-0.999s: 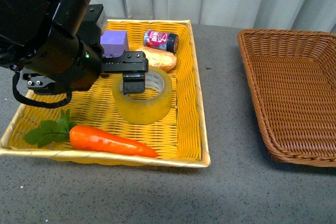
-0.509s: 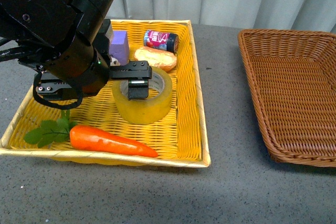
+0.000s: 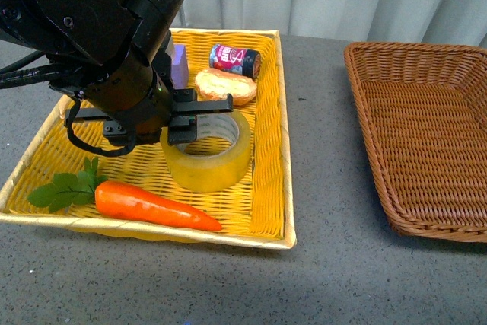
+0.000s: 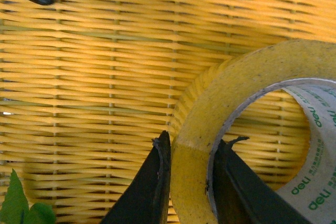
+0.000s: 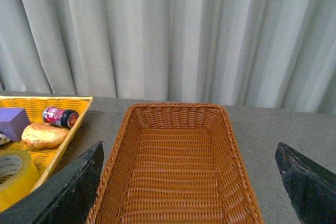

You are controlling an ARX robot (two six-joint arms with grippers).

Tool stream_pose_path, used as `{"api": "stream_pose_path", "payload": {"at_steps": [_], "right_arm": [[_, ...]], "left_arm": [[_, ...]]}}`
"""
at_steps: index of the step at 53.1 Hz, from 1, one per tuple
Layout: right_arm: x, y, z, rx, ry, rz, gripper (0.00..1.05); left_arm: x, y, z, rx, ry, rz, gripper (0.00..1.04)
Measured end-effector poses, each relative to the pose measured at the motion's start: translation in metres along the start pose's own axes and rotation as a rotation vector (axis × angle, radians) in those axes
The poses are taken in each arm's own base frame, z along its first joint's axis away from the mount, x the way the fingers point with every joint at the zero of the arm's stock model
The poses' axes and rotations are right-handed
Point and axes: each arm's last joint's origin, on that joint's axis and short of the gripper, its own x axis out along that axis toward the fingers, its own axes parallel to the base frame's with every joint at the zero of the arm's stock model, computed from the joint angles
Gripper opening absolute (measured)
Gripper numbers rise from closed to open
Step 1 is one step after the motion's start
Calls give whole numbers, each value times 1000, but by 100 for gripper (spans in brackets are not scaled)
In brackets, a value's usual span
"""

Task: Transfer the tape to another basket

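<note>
The tape (image 3: 209, 161), a wide yellowish roll with a white printed core, lies flat in the yellow woven basket (image 3: 270, 150). My left gripper (image 3: 188, 135) is shut on the tape's wall, one finger inside the ring and one outside. The left wrist view shows this grip (image 4: 190, 153) on the tape (image 4: 236, 87) over the yellow weave (image 4: 79, 77). The brown wicker basket (image 3: 365, 123) stands at the right. My right gripper (image 5: 189, 153) is open in front of the brown basket (image 5: 173, 166), holding nothing. The tape's edge also shows there (image 5: 13, 174).
In the yellow basket lie a carrot with green leaves (image 3: 152, 205) at the front, a bread roll (image 3: 226, 85), a small dark can (image 3: 234, 58) and a purple block (image 3: 179, 62) at the back. Grey tabletop separates the two baskets. A pale curtain hangs behind.
My left arm has moved right and lower over the yellow basket. Its fingers now pinch the tape's wall. The tape and the yellow basket have shifted slightly.
</note>
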Motion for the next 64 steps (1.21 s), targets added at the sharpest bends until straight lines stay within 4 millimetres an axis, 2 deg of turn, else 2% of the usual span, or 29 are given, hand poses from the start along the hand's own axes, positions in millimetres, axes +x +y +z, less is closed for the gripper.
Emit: {"api": "stream_pose_path", "payload": {"at_steps": [2,15,24,31,41,54,64], "right_arm": [[0,0,0,0,0,0,96],[0,0,0,0,0,0,96],[0,0,0,0,0,0,96],[0,0,0,0,0,0,96],[0,0,0,0,0,0,96],[0,0,0,0,0,0,96],[0,0,0,0,0,0,96]], "left_arm": [[0,-1,-1,-5,1,2,17],[-5,-5,1,-10,-7,-13,17],[-25,-17,11,4,-58,-52,17],[-46,-32,24,24,-116,-93,17],[-71,-69,39,84,-186,-169,17],[-90,-113,37,181,-226,-236,17],[-93,-125,30,233,-242,-274,17]]}}
